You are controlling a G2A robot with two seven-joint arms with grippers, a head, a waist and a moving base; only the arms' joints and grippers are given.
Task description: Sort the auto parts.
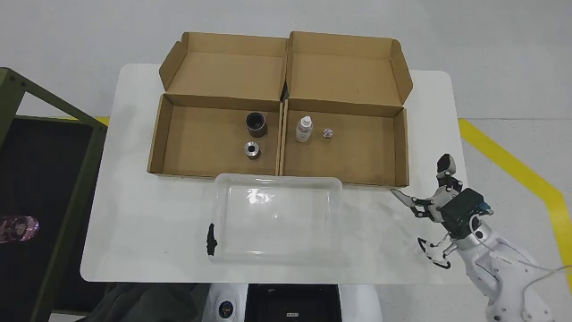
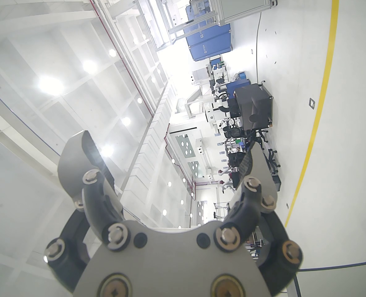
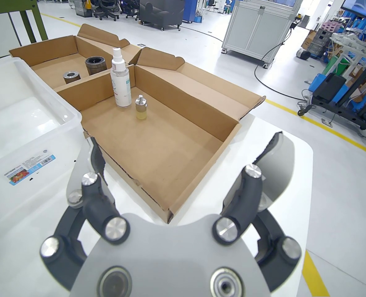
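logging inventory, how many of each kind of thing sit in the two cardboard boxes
metal cylinders: 2
spray bottle: 1
small brass fitting: 1
total: 4

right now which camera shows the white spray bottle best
The right wrist view: the spray bottle stands upright in a cardboard box, its nozzle and side clear, beside a small capped part. The top view shows it small, from above. The left wrist view faces the ceiling.

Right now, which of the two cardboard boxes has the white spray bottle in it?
The box on the robot's right: the spray bottle stands upright there beside a small brass fitting. The other box holds two metal cylinders.
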